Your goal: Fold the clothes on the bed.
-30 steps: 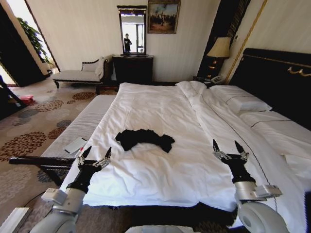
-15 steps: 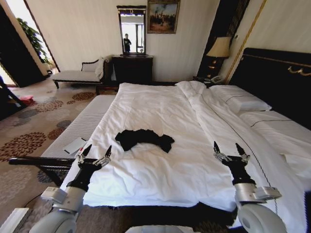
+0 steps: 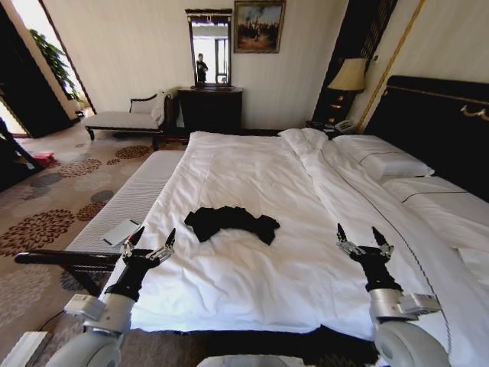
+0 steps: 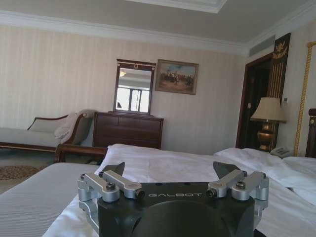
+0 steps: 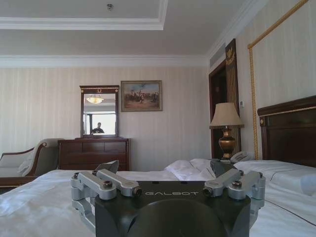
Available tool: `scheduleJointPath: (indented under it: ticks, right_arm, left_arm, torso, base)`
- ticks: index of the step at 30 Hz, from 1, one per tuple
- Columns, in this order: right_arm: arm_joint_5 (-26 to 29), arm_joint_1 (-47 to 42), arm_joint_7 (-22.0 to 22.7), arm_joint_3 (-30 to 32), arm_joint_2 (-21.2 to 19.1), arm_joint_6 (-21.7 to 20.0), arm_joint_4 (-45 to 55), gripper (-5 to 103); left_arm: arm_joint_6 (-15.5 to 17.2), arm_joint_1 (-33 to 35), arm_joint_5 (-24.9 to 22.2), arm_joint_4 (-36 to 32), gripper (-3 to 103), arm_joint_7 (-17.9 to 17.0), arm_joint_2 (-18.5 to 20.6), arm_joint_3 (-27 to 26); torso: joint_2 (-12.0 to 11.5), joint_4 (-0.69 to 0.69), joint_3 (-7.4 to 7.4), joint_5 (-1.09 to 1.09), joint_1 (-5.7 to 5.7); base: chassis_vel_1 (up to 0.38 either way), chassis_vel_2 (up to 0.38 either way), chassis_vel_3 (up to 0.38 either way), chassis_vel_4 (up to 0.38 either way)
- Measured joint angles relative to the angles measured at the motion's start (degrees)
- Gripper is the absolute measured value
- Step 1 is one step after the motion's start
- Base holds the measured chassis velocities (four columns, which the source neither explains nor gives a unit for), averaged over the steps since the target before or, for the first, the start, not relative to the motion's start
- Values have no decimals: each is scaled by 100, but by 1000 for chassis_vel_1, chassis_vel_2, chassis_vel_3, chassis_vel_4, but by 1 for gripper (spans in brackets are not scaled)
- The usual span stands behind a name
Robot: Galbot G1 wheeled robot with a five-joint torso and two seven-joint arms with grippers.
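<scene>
Left gripper (image 3: 150, 243) and right gripper (image 3: 365, 238) hover at the bed's (image 3: 306, 267) near edge, jaws spread, empty. Shirt (image 3: 231, 222) lies crumpled mid-bed, between them and farther in. Judgement: reach both sides evenly and pinch the outer fabric only, not the sheet.

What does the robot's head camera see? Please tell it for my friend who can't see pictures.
A crumpled black T-shirt lies on a big white bed. The robot's left tool and right tool hover open near the bed's front edge, either side of the shirt, touching nothing.
</scene>
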Motion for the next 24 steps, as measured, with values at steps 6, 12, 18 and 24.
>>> scheduleJointPath:
  ticks: [6, 12, 18, 24]
  right_arm:
    - [-33, 61, 37, -55, -48, 8, -55, 100]
    - [-44, 104, 38, -101, -72, 12, -105, 100]
    - [-47, 135, 19, -133, -73, 25, -110, 100]
    - [-69, 165, -40, -158, -45, 67, -136, 100]
  left_arm:
    - [-4, -9, 20, 0, 100, 2, -25, 6]
    - [-5, -20, 46, 0, 100, 5, -50, 23]
    - [-5, -27, 52, 0, 100, 5, -52, 23]
    - [-5, -64, 64, 0, 100, 5, -55, 48]
  torso:
    - [0, 0, 0, 0, 2]
    - [0, -1, 0, 1, 0]
    - [0, 0, 0, 0, -1]
    - [0, 0, 0, 1, 0]
  base:
    - [-62, 100, 40, -95]
    - [0, 0, 0, 0]
    - [0, 0, 0, 0]
    - [0, 0, 0, 0]
